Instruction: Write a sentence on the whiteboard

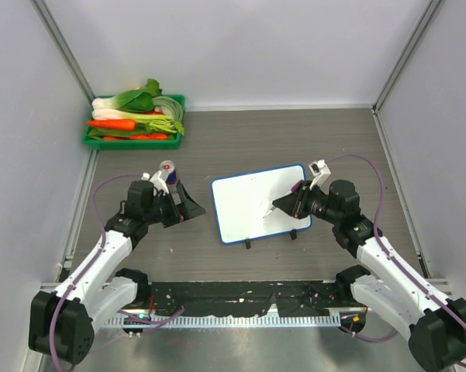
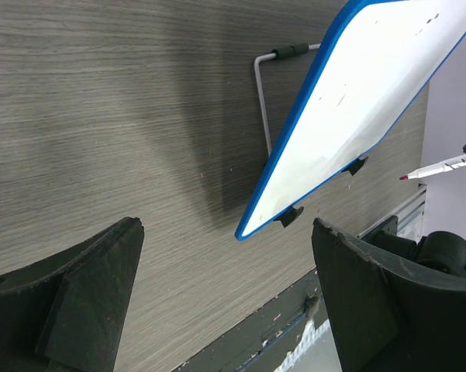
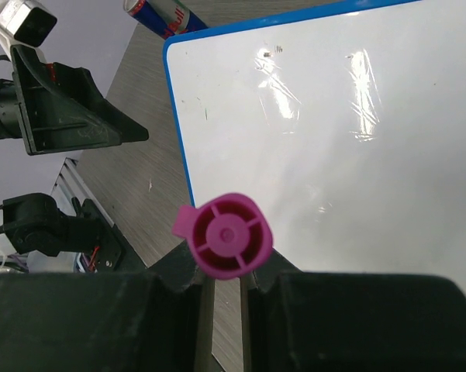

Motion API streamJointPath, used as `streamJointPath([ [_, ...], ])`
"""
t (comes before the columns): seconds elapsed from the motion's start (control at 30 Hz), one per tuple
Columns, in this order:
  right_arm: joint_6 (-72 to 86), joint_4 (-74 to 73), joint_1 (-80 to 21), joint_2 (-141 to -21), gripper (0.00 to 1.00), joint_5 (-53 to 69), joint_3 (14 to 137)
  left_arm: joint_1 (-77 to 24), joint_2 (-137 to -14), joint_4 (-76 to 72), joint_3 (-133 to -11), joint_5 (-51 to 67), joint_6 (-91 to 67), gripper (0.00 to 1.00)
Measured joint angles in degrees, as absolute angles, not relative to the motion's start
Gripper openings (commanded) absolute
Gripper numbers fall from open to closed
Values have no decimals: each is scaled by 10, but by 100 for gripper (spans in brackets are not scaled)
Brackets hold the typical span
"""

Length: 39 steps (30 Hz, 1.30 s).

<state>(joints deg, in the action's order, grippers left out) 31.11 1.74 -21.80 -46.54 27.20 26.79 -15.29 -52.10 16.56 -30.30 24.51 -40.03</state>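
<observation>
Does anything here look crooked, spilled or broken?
Only small things. The whiteboard sits at an angle to the table edges, and a few tiny dark specks dot its otherwise blank face. The marker sits straight in the right gripper. Nothing looks spilled or broken.

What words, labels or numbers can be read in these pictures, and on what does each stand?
"ull": what appears to be the tail of red lettering on the can, the rest cut off; too small to read in the top view.
On the whiteboard: no writing, only specks and glare.
On the marker in the right claw: no label shows.
</observation>
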Motion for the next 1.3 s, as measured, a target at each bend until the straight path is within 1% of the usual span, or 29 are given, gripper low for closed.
streamJointPath([
  [0.23,317,33,-218,-488,1,279,270,-153,-569,51,-257,281,-429,88],
  [0.5,323,44,-218,-495,1,283,290,-153,-705,-105,-270,340,-440,84],
  [0.67,323,50,-218,-499,1,284,309,-153,-787,-211,-300,373,-449,74],
  [0.83,325,58,-220,-517,1,284,317,-154,-842,-302,-310,403,-459,65],
  [0.9,327,58,-220,-521,1,284,317,-156,-856,-328,-310,411,-461,62],
  [0.97,329,59,-221,-525,2,284,317,-160,-865,-353,-310,417,-461,58],
  [1.03,329,60,-224,-528,1,283,319,-165,-873,-378,-310,423,-461,56],
  [1.2,329,61,-235,-543,1,279,333,-179,-879,-427,-303,439,-464,43],
  [1.3,329,65,-242,-557,1,273,342,-190,-882,-442,-300,443,-463,40],
])
